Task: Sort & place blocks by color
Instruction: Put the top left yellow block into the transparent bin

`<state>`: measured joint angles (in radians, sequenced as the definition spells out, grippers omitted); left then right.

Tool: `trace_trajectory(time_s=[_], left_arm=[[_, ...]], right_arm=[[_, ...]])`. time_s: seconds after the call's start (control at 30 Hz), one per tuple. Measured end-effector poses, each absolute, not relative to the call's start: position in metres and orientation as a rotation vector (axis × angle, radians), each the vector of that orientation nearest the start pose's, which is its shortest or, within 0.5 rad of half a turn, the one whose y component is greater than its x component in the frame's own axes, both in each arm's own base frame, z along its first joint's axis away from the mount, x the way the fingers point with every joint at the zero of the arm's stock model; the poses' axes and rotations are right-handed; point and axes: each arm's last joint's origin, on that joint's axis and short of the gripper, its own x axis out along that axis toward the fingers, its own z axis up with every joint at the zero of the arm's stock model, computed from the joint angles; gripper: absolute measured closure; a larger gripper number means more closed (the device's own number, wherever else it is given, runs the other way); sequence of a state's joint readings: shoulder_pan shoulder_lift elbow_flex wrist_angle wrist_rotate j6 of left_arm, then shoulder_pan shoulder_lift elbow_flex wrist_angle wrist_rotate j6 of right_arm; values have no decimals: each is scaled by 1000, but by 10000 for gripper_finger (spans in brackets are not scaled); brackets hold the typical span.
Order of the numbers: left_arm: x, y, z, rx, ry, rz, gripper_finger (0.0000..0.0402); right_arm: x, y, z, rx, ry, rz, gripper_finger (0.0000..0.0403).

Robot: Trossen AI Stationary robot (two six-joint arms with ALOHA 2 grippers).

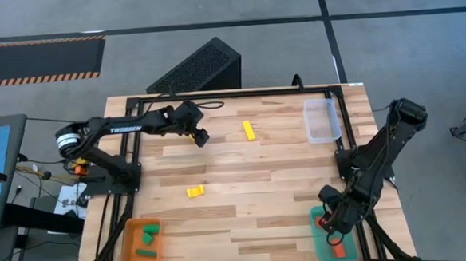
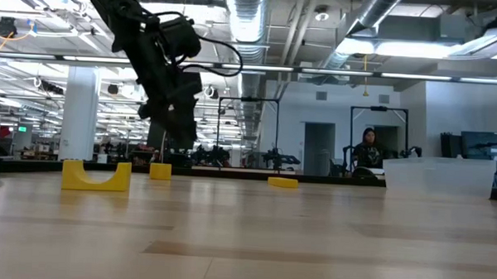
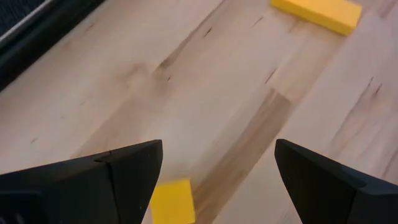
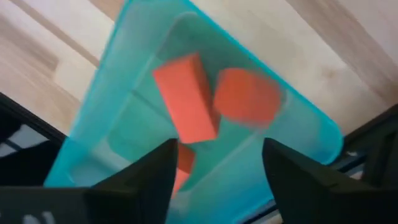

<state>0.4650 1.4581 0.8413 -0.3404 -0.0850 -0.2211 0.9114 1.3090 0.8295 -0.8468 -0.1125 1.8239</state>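
My left gripper (image 1: 201,138) (image 3: 217,162) is open and hovers above the far-left part of the table (image 1: 262,225). A small yellow block (image 3: 172,200) (image 2: 159,171) lies on the wood just below it, near one finger; in the high view the gripper hides it. A yellow bar (image 1: 249,130) (image 3: 317,12) lies flat farther right. A yellow arch block (image 1: 195,192) (image 2: 96,176) stands nearer the middle. My right gripper (image 1: 329,219) (image 4: 217,149) is open above the teal tray (image 1: 335,253) (image 4: 106,93), which holds three red blocks (image 4: 186,106). Green blocks (image 1: 149,231) lie in the orange tray (image 1: 132,260).
A clear tray (image 1: 322,119) (image 2: 440,175) sits at the far right of the table. A dark perforated box (image 1: 198,68) stands beyond the far edge. Bare wood stretches between the yellow blocks and the trays at the near corners. A person (image 2: 368,148) is far back in the room.
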Motion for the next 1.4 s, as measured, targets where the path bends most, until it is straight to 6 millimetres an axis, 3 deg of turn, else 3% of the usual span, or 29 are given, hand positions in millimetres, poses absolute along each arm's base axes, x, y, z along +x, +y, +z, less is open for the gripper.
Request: trace_trajectory(time_s=[0.1,0.3,0.6,0.73,1.0,1.13,1.4], left_arm=[[246,133,193,-373,909,619,106],[239,146,194,-388,903,610,106],[225,168,194,-416,883,646,106],[219,176,194,-419,880,649,106],[213,182,194,-406,896,658,106],[212,178,192,-450,920,588,106],[206,171,177,-557,931,637,106]], right_arm=[[136,175,210,955,1473,-496,127],[146,168,240,1028,1253,-471,118],[167,123,274,1017,866,-489,117],[178,97,282,1006,793,-503,117],[198,64,291,972,674,-505,117],[205,56,294,978,645,-469,117],[207,55,296,986,625,-458,117]])
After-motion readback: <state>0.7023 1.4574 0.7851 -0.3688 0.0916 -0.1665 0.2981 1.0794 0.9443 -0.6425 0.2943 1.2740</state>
